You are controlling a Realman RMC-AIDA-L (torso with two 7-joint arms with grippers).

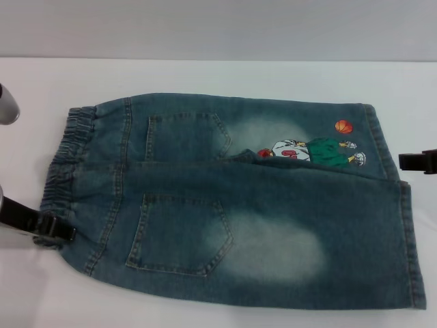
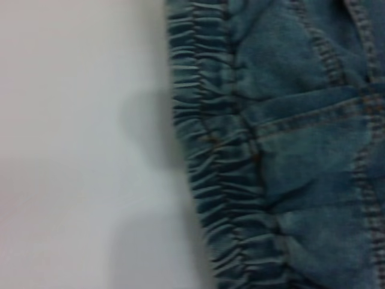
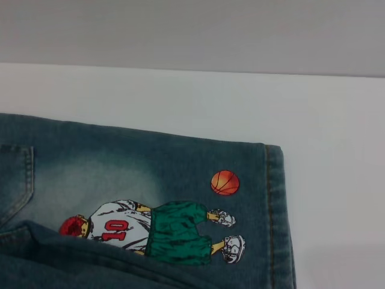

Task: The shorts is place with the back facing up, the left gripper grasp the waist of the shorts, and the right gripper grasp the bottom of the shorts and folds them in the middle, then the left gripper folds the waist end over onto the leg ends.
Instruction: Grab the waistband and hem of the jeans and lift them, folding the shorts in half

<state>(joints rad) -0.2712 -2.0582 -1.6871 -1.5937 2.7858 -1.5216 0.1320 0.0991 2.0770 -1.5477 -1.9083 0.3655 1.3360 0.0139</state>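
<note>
Your left claw (image 1: 42,225) sits at the left edge of the head view, low on the near corner of the waist of the shorts (image 1: 68,160); it is black, and whether it touches the gathered band, you cannot tell; its fingers stand open. A silver piece of arm (image 1: 7,104) pokes in above it, apart from the cloth. The white worktop (image 1: 218,75) runs bare and matte under everything; behind it a plain pale grey wall (image 1: 218,27) closes the room.

The shorts (image 1: 232,205) lie flat across the middle of the worktop, back up, waist to your left and hems to your right; two patch pockets show, one far, one near, with pale faded patches beside each. The near leg overlaps the far leg along a fold; the cartoon print (image 1: 314,150) and its orange basketball (image 1: 344,126) show on the far leg, just above that fold. The leg ends (image 1: 410,246) form the right edge, double-stitched.

Your right claw (image 1: 418,161) enters at the right edge, just beside the far hem and apart from it; you cannot tell how wide it stands.
</note>
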